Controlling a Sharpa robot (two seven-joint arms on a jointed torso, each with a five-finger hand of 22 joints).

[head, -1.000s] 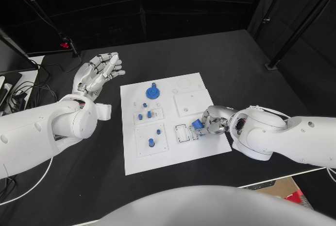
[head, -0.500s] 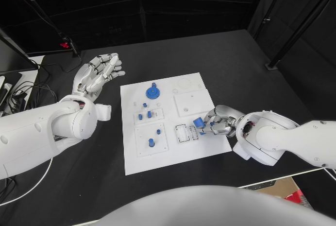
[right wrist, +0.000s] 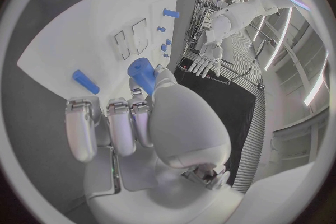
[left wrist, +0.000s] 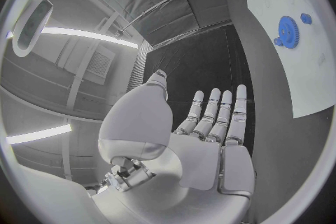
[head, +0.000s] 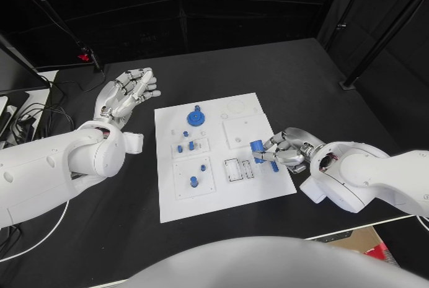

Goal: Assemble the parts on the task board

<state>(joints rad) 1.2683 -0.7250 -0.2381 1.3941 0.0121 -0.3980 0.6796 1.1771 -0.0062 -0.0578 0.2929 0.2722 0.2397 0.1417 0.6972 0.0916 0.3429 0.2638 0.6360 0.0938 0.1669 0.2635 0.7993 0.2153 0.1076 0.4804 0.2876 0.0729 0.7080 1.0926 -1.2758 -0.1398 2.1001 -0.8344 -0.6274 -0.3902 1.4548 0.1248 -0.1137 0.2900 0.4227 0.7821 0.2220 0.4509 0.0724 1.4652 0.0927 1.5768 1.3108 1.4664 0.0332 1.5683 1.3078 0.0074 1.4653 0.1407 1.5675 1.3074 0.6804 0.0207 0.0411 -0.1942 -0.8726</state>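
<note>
**Inspector:** Task board (head: 214, 195), a white rectangular plate, lies at the centre of the frame on the black table (head: 295, 77). Several small blue plastic parts are already on it: a blue toothed gear (head: 196, 118) near its upper edge, a cluster of small blue pegs (head: 185, 142) below that, and two blue pegs (head: 193, 181) standing in the lower-left square insert.

**Clerk:** And the hands?

**Inspector:** The right hand (head: 287, 152), silver and many-fingered, sits right of centre at the board's right edge. It grasps a short blue cylindrical part (head: 256, 145), pinched at the fingertips just above the two outlined rectangular slots (head: 238, 169). A blue oblong bar (head: 273, 166) lies on the board just beside that hand; the right wrist view shows the same bar (right wrist: 84, 82) loose and the cylinder (right wrist: 143, 74) held. The left hand (head: 128, 90) is in the upper left of the frame, off the board, fingers straight and apart, holding nothing.

**Clerk:** Progress?

**Inspector:** Partial, in my judgement. The left half of the board looks populated. The circular outline (head: 240, 105) at the upper right and the square insert (head: 245, 130) beneath it appear unfilled, as do the rectangular slots. The held cylinder and the loose bar remain to be seated.

**Clerk:** Markings?

**Inspector:** No brand, label or legible writing can be made out on the board or the parts.
</note>
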